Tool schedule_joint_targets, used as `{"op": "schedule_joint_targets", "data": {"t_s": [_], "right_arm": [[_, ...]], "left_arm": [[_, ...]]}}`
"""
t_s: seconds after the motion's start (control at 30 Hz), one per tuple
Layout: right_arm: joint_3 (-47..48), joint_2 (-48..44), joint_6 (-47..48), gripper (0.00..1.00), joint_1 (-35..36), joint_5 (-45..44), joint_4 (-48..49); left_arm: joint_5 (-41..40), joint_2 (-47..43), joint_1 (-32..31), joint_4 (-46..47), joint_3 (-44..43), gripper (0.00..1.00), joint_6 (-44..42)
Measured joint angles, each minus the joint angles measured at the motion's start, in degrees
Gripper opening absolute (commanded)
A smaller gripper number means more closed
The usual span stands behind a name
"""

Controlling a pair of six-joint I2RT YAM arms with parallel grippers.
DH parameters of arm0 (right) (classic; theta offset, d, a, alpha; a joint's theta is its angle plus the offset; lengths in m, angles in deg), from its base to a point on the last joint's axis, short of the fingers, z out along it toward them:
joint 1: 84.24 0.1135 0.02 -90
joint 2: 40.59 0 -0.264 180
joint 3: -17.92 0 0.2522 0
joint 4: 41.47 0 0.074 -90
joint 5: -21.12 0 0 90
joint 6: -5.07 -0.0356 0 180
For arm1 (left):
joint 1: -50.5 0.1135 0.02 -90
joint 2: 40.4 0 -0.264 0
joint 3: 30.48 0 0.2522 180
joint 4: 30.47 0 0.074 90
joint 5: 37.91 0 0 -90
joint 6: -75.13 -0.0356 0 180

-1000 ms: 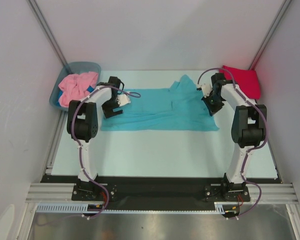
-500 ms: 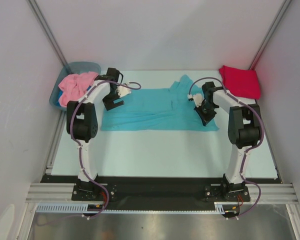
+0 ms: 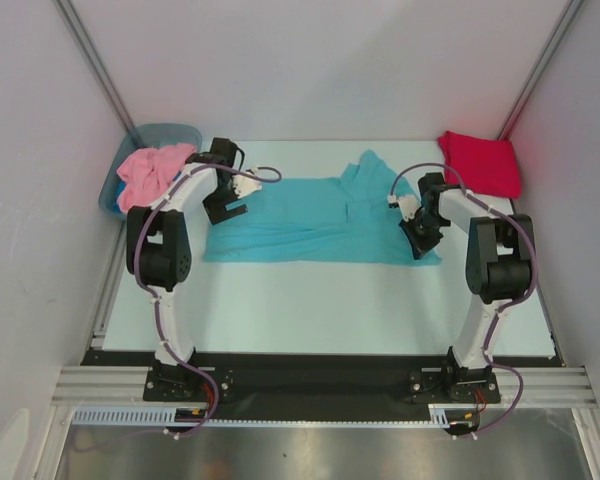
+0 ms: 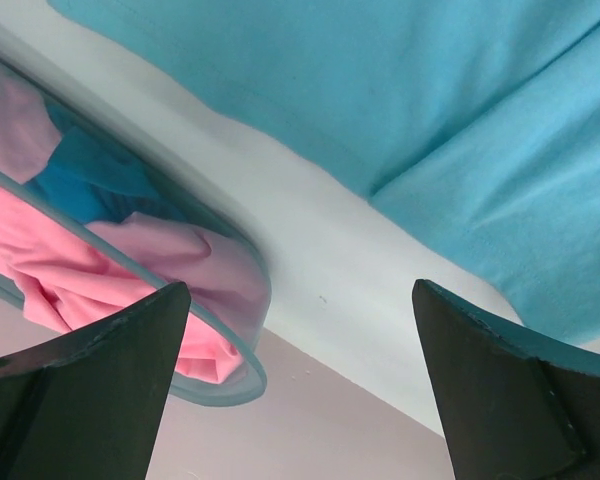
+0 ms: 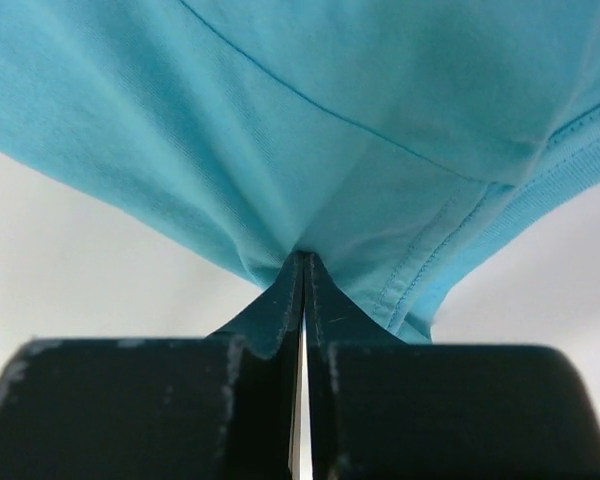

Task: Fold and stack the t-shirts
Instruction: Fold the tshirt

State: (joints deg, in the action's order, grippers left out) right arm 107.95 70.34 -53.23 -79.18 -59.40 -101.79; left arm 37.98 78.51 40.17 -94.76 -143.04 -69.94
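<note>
The turquoise t-shirt (image 3: 315,222) lies spread across the middle of the table, one sleeve pointing to the back. My right gripper (image 3: 417,243) rests shut on its right lower edge; in the right wrist view the cloth (image 5: 380,150) is pressed down by the closed fingertips (image 5: 302,262). My left gripper (image 3: 223,208) hangs open over the shirt's left end, and in the left wrist view its fingers (image 4: 500,390) stand wide apart with nothing between them. The crimson red t-shirt (image 3: 483,162) lies folded at the back right. The pink t-shirt (image 3: 150,174) is bunched in the tub.
A grey-blue plastic tub (image 3: 117,185) stands at the back left corner; in the left wrist view its rim (image 4: 235,375) sits close to the left finger. Blue cloth (image 4: 80,180) shows under the pink one. Walls close in the table's sides and back.
My right gripper moved left over the shirt, then back right and toward the near edge, dragging the cloth's right edge. The left gripper shifted slightly toward the back left, staying open.
</note>
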Motion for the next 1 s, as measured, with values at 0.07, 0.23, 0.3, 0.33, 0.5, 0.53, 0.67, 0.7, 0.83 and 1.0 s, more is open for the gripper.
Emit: {"op": "schedule_joint_targets", "data": {"t_s": [0.07,0.23,0.3,0.33,0.5,0.53,0.67,0.7,0.83,1.0], "right_arm": [[-1.7,-1.22,0.02,0.0,-0.98,0.0,0.5],[-5.95,-4.35,0.17,0.0,-2.75,-0.72,1.53],[-6.97,-5.07,0.28,0.0,-3.1,-1.09,1.66],[-7.34,-5.35,0.31,0.0,-3.26,-1.29,1.73],[-8.24,-6.1,0.5,0.0,-4.07,-1.51,1.86],[-8.24,-6.14,0.5,0.03,-4.42,-1.7,1.66],[-7.08,-6.14,0.42,0.32,-4.83,-2.64,-0.79],[-6.14,-6.14,0.33,0.33,-4.68,-2.99,-1.64],[1.51,-6.14,0.48,0.36,-2.6,-3.85,-3.74],[13.6,-5.29,1.27,0.28,0.81,-4.37,-3.26]], "left_arm": [[0.28,-0.85,0.0,0.15,0.79,1.0,-0.04],[0.92,-1.86,0.0,0.2,2.51,1.0,-0.5],[1.07,-1.86,0.0,0.2,2.89,1.0,-0.5],[1.14,-1.86,-0.02,0.22,3.08,1.0,-0.55],[2.4,-2.14,-0.09,0.09,3.74,1.0,-1.68],[2.91,-2.34,-0.15,-0.11,3.91,1.0,-2.1],[6.43,-4.2,-0.92,-1.68,5.25,1.0,-4.09],[7.08,-4.72,-1.22,-2.01,5.64,1.0,-4.52],[10.45,-6.73,-3.5,-4.5,6.64,1.0,-7.08],[15.89,-6.84,-6.21,-8.07,6.58,1.0,-9.49]]}}
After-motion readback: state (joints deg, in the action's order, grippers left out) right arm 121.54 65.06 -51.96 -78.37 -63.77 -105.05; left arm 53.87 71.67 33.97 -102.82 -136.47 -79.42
